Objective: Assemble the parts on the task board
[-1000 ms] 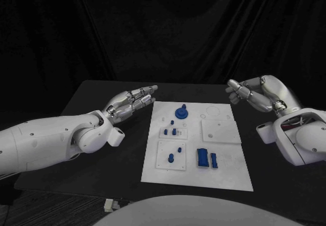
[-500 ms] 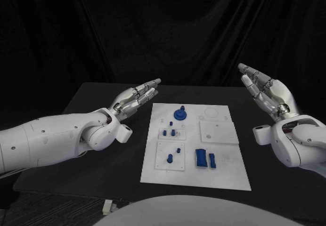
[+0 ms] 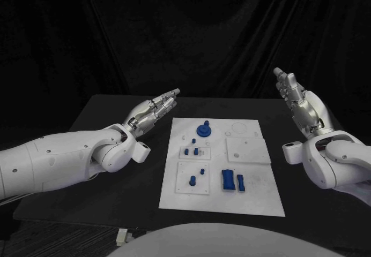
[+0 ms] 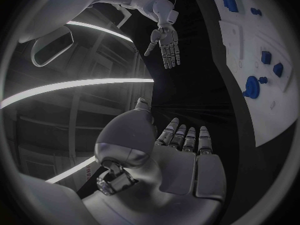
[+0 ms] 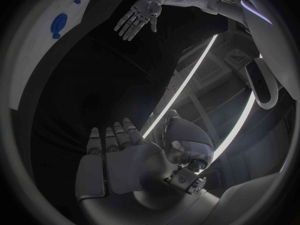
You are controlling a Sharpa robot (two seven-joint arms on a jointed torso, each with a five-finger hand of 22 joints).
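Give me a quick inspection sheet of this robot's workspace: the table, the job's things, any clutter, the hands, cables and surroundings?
Surface: black table, bare around the board.
Job's things: white task board in the middle of the table, with small blue parts on it, one round part at the far end.
Clutter: nothing seen on the table.
Hands: left hand and right hand open, fingers straight, raised beside the board, holding nothing.
Cables: thin ones under the left arm.
Surroundings: black curtain behind the table.

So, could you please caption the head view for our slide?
Both hands, left and right, open and raised beside the task board and its blue parts.
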